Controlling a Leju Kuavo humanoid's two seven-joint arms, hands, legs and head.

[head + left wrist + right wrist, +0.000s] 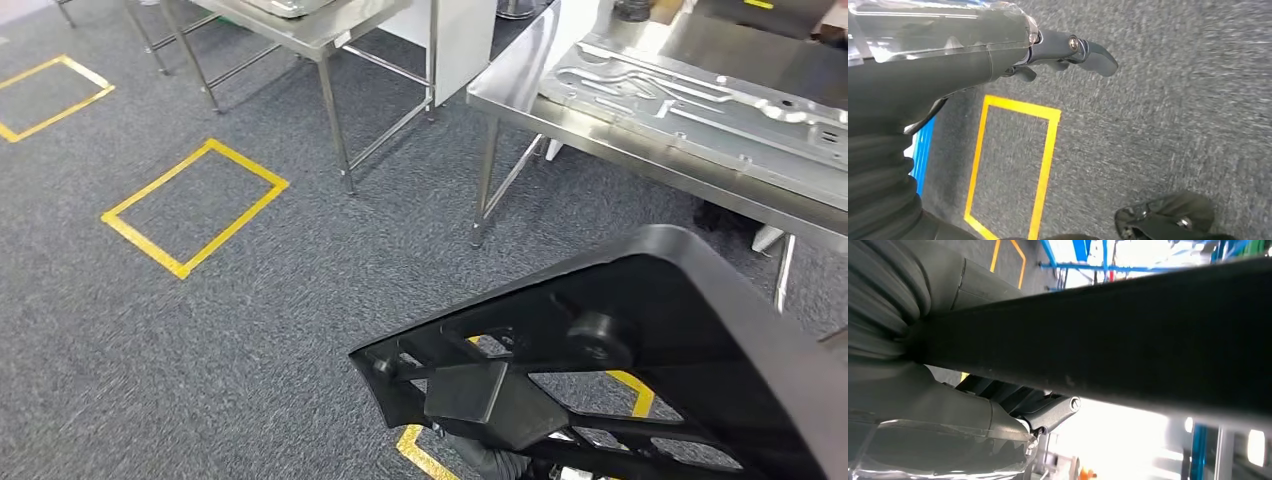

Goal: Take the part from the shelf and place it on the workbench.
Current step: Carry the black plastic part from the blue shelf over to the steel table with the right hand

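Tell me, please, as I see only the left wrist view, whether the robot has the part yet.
Observer: Yes; in the right wrist view the right hand grips the black part by its edge.
Operator: Is the workbench close?
Observer: The head view shows a steel workbench ahead on the right; the part is not yet resting on it.
Operator: Is anything on it?
Observer: A flat metal plate lies on it.

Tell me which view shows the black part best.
The head view: the black part shows its ribbed frame, openings and outline, carried low over the carpet, short of the steel workbench. The right wrist view gives one dark edge across the picture, with the right hand against it. The left wrist view looks at carpet.
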